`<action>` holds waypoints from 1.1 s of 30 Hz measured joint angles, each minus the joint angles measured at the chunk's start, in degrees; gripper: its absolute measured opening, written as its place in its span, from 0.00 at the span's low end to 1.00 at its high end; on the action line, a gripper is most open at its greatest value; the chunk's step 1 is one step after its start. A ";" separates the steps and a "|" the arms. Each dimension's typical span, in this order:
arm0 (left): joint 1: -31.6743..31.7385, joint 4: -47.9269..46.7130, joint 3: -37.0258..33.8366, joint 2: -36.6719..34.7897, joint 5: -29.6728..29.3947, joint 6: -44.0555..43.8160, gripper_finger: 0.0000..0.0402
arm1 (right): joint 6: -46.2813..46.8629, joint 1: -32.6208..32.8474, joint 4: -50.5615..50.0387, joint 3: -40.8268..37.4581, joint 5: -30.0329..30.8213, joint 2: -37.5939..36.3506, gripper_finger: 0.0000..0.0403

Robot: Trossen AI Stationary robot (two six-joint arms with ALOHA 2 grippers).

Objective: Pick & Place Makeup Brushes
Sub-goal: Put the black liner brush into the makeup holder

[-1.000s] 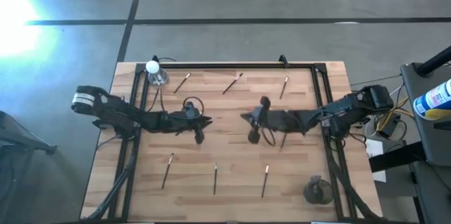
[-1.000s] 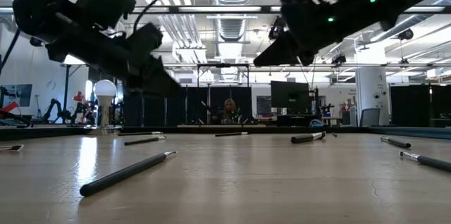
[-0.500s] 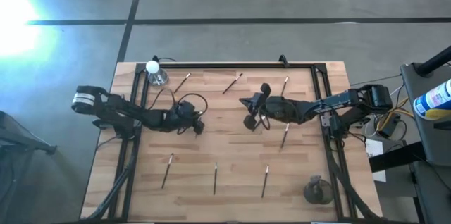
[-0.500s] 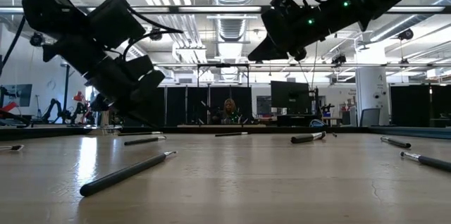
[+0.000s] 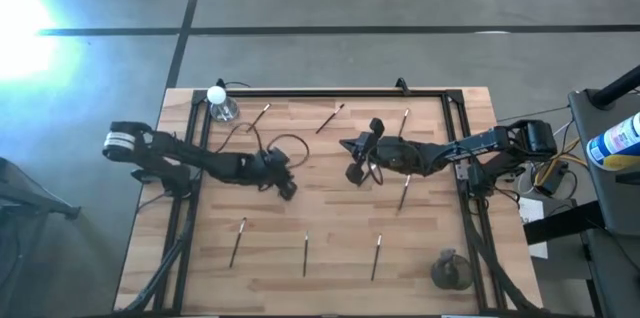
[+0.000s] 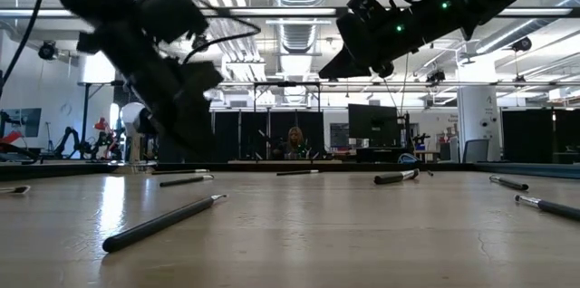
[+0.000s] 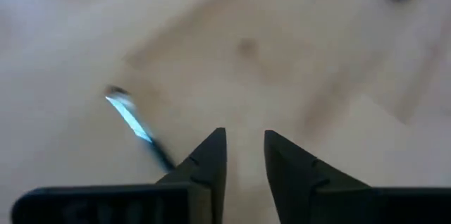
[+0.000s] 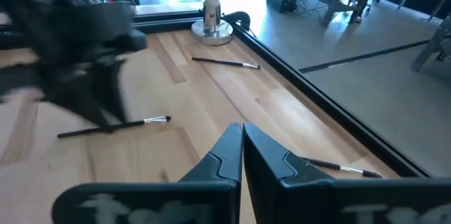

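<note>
**Fingers over the boards, brushes lying loose**

Fingers of the left gripper (image 7: pixel 244 155) are standing a narrow gap apart, nothing between them, pointing down at the pale wooden plank tabletop (image 5: pixel 330 258). Just ahead of those fingers and off to one side, a thin brush with a shiny ferrule and dark handle (image 7: pixel 137 127) is lying flat on the wood, apart from the tips. In the high view the left gripper (image 5: pixel 285 186) is hanging over the middle of the table.

Fingers of the right gripper (image 8: pixel 242 146) are pressing together, tips meeting, holding nothing. Beyond them, a thin dark-handled brush with a pale ferrule (image 8: pixel 113 127) is lying flat, partly behind the other arm's dark body. Farther off, a second thin dark brush (image 8: pixel 225 62) is lying near the black metal frame rail (image 8: pixel 296 76), and a third, pale-tipped (image 8: pixel 338 168), is resting beside the right fingers, close to the same rail. A small lamp with a round white bulb (image 8: pixel 211 5) is standing upright at the far corner.

From above, the right gripper (image 5: pixel 358 163) is sitting right of centre, facing the left one. Three thin sticks (image 5: pixel 305 254) are lying in a row along the near side, well apart from both grippers. A dark round object (image 5: pixel 450 272) is sitting at the near right corner.
</note>
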 joint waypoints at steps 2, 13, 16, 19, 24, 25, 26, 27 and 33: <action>-3.42 -4.78 3.50 0.91 -0.02 -0.93 0.27 | 0.00 0.00 -0.18 -0.04 0.02 0.00 0.02; -19.87 -8.87 14.13 11.20 -1.73 -17.62 0.37 | 0.00 0.02 -1.07 -0.11 0.02 0.00 0.02; -21.43 -8.78 17.18 14.34 -1.93 -18.87 0.37 | 0.00 0.00 -1.41 -0.11 0.04 0.00 0.02; -22.23 -10.69 21.00 17.92 -1.93 -18.98 0.37 | 0.00 0.00 -1.50 -0.11 0.04 0.00 0.02; -22.31 -21.81 28.13 23.72 -1.90 -19.01 0.37 | 0.00 0.02 -1.58 -0.11 0.06 0.00 0.02; -22.31 -22.95 29.23 24.47 -1.60 -19.03 0.37 | 0.00 0.02 -1.60 -0.11 0.04 0.00 0.02; -22.31 -23.76 30.02 25.00 -1.48 -19.03 0.37 | 0.00 0.02 -1.66 -0.11 0.06 0.00 0.02; -22.31 -24.30 30.64 25.61 -1.49 -19.04 0.37 | 0.00 0.02 -1.74 -0.11 0.05 0.00 0.02; -22.29 -23.91 31.68 25.72 -0.68 -18.11 0.37 | 0.00 0.02 -1.82 -0.11 0.07 0.00 0.02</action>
